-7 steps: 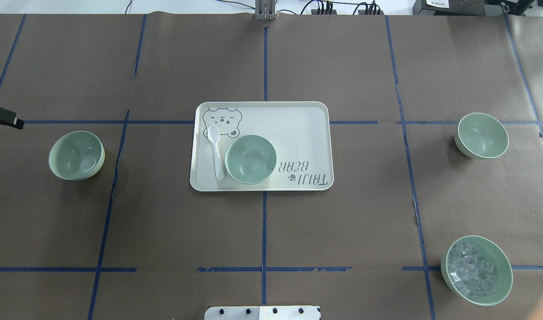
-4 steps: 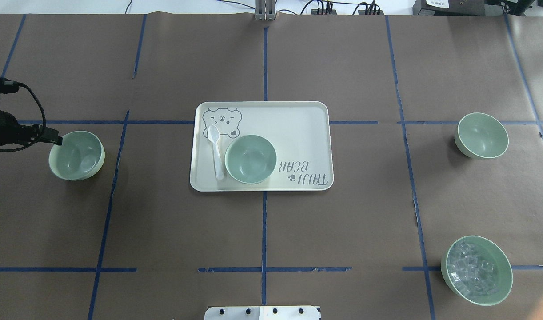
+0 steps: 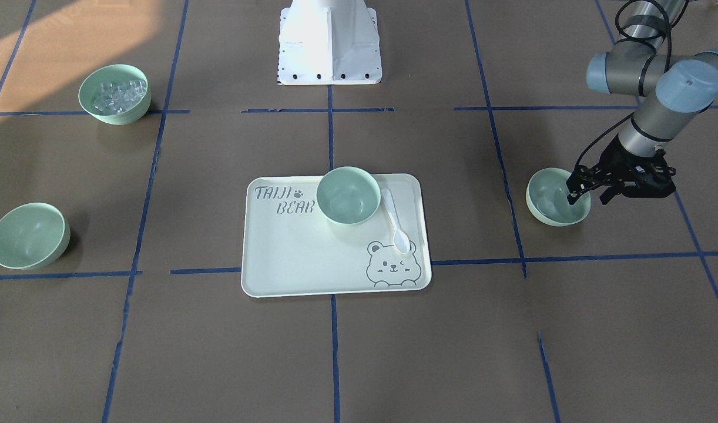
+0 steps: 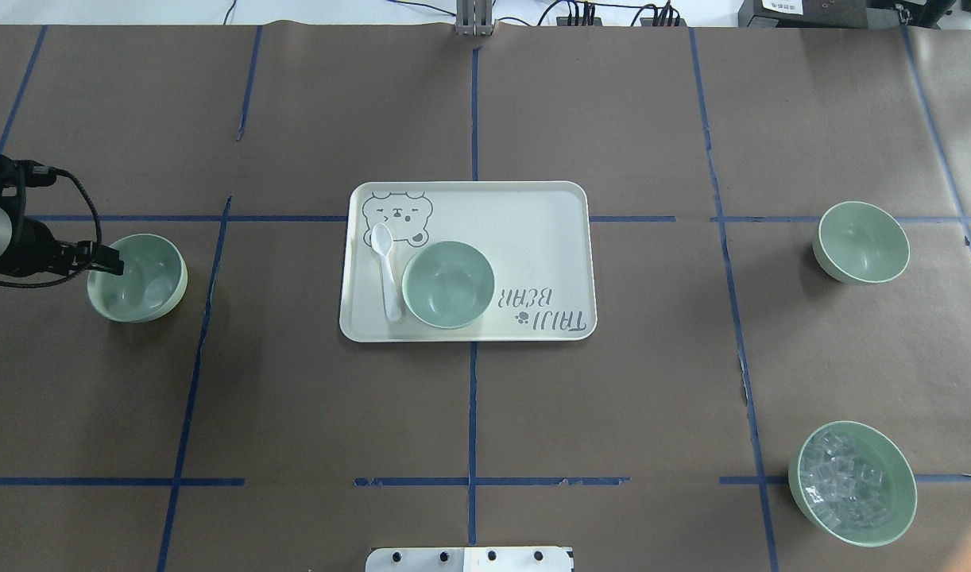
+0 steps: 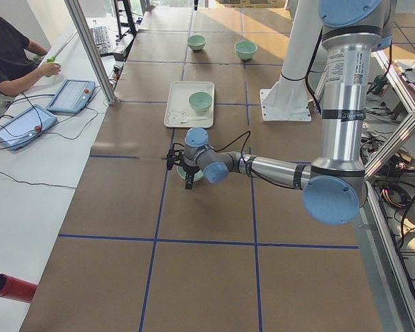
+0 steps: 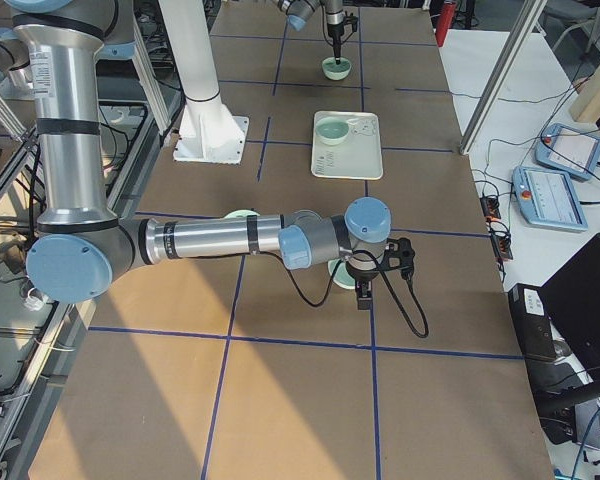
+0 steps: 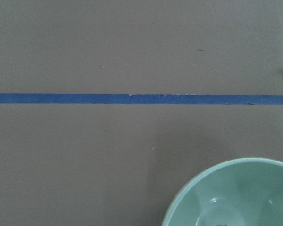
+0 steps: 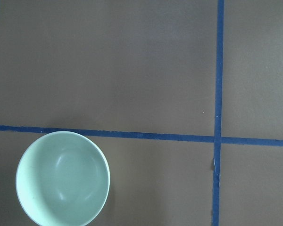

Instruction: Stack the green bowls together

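Overhead exterior view puts the left gripper (image 4: 110, 264) at the outer rim of the left bowl (image 4: 145, 280), which sits on the tabletop (image 4: 295, 413) well apart from the tray (image 4: 533, 214). From the front, its jaws stand apart, one finger inside the bowl and the other seemingly outside the wall. To my eye this is a rim pinch. It wants the wall seated deep between the fingers, a square close, then a straight lift so the smooth plastic doesn't tip or slip. The tray bowl (image 4: 448, 284), beside the spoon (image 4: 388, 274), looks the likely base, and the far-right bowl (image 4: 860, 242) waits. The right gripper (image 6: 364, 296) shows only from the side, so I cannot tell whether its jaws are apart.
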